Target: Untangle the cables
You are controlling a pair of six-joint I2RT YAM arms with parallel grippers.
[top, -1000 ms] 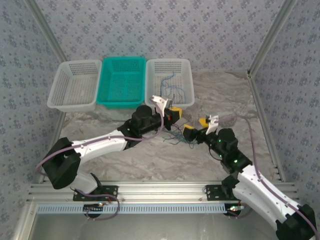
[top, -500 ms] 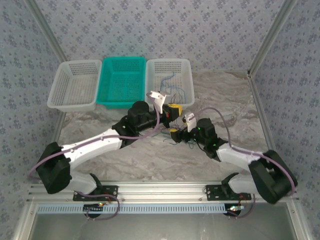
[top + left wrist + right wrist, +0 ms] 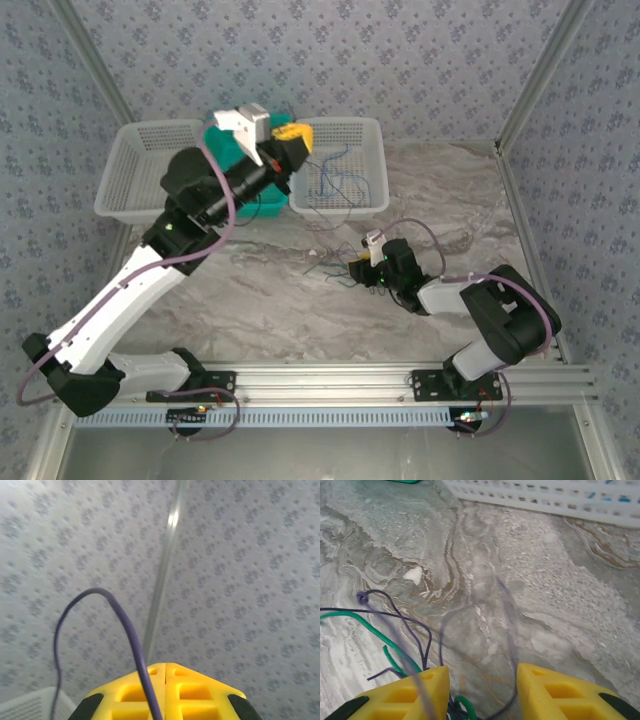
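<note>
Two grippers, two different states. Left gripper is up in the air; from the top camera we see it against the left edge of the white basket. Its yellow fingers are pressed together. A blue-purple cable arcs up from them and drops off to the left. It crosses the face of one finger, so we can't tell if it's actually clamped.

Right gripper is low over the marble table, jaws partly open, right at the tangle. On its wrist camera we see a green cable and dark cables lying on the table. They run in at the left finger, and some pass into the open gap. More blue cables lie inside the white basket.
</note>
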